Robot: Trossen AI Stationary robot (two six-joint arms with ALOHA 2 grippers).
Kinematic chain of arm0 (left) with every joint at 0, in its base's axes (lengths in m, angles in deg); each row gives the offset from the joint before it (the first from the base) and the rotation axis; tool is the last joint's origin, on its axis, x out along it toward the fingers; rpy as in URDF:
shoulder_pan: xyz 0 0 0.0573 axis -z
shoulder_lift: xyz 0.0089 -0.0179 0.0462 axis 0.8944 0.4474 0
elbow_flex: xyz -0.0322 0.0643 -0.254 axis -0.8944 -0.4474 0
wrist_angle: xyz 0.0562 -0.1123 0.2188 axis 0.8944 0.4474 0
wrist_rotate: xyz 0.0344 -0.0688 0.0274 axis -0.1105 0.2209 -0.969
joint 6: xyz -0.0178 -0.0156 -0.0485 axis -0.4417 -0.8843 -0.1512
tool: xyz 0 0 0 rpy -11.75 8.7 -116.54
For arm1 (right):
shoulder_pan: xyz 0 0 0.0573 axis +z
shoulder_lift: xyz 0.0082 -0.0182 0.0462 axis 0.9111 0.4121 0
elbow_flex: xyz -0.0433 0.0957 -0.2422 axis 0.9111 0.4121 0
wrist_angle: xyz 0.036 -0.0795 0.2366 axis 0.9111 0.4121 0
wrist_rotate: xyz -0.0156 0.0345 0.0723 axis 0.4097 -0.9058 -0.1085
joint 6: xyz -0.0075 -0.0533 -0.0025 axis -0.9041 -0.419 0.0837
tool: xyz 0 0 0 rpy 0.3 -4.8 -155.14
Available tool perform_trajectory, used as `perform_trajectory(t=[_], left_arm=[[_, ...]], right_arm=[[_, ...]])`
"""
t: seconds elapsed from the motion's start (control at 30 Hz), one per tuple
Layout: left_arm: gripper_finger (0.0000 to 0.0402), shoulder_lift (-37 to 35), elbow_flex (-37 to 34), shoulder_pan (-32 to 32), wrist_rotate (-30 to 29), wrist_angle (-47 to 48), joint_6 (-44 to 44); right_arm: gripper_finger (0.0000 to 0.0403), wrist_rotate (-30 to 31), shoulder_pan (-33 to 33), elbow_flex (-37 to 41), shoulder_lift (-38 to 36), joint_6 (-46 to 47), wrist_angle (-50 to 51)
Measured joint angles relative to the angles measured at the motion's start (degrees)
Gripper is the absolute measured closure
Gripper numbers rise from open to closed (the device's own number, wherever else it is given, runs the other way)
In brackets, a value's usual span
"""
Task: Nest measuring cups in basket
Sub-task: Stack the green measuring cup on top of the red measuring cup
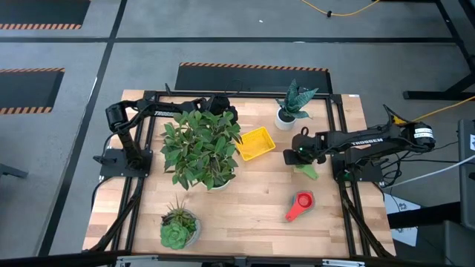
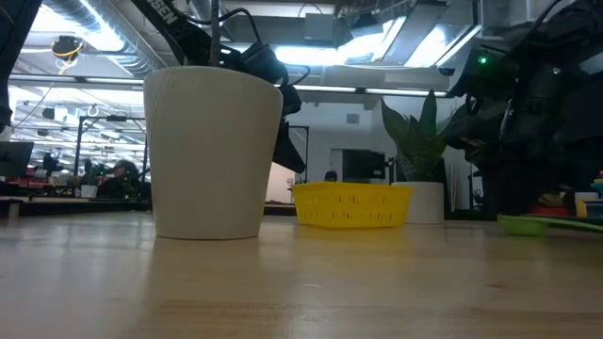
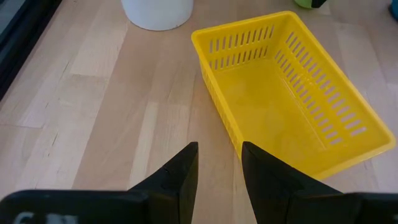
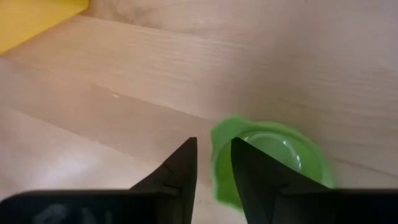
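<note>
Hovering over the green cup (image 1: 309,171) near the bench's right edge, the right gripper (image 1: 300,154) has its jaws narrow, one finger over the cup's rim and the other beside it; in the right wrist view the cup's edge shows between them, but we read the cup (image 4: 267,158) as resting free on the wood. The basket (image 1: 254,143) lies in the middle of the bench, a little toward the far edge, and it is empty. The left gripper (image 3: 219,167) waits just beside one of its long walls, jaws narrow with a clear gap and nothing in it. Nearer the front edge, the red cup (image 1: 300,204) lies.

We judge these cups to be light, stiff plastic — nothing fragile, but smooth and easy to tip or skid. The thin rim of the bowl offers a firm pinch, one finger inside and one outside; the flat handle is the other choice, though a cup held there may swing. The basket looks just as light, with slotted walls — we expect it to slide if a cup is pushed in rather than dropped.
</note>
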State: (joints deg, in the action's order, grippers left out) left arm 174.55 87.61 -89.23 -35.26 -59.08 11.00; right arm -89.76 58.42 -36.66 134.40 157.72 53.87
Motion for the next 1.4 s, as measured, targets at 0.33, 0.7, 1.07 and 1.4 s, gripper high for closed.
perform_trajectory(t=[0.33, 0.7, 1.07, 1.4], left_arm=[[0.0285, 0.0, 0.0, 0.0, 0.0, 0.0, 0.0], [0.0285, 0.0, 0.0, 0.0, 0.0, 0.0, 0.0], [0.0285, 0.0, 0.0, 0.0, 0.0, 0.0, 0.0], [0.0285, 0.0, 0.0, 0.0, 0.0, 0.0, -0.1]], right_arm=[[0.0302, -0.1, 0.0, -0.1, -1.3, -1.0, 0.0], [0.0302, -1.5, 0.0, -0.1, -14.9, -3.7, 4.4], [0.0302, 0.4, 0.0, -0.2, -24.0, -44.4, 2.9], [0.0302, 12.1, -0.1, -0.2, -22.1, -58.2, 5.2]])
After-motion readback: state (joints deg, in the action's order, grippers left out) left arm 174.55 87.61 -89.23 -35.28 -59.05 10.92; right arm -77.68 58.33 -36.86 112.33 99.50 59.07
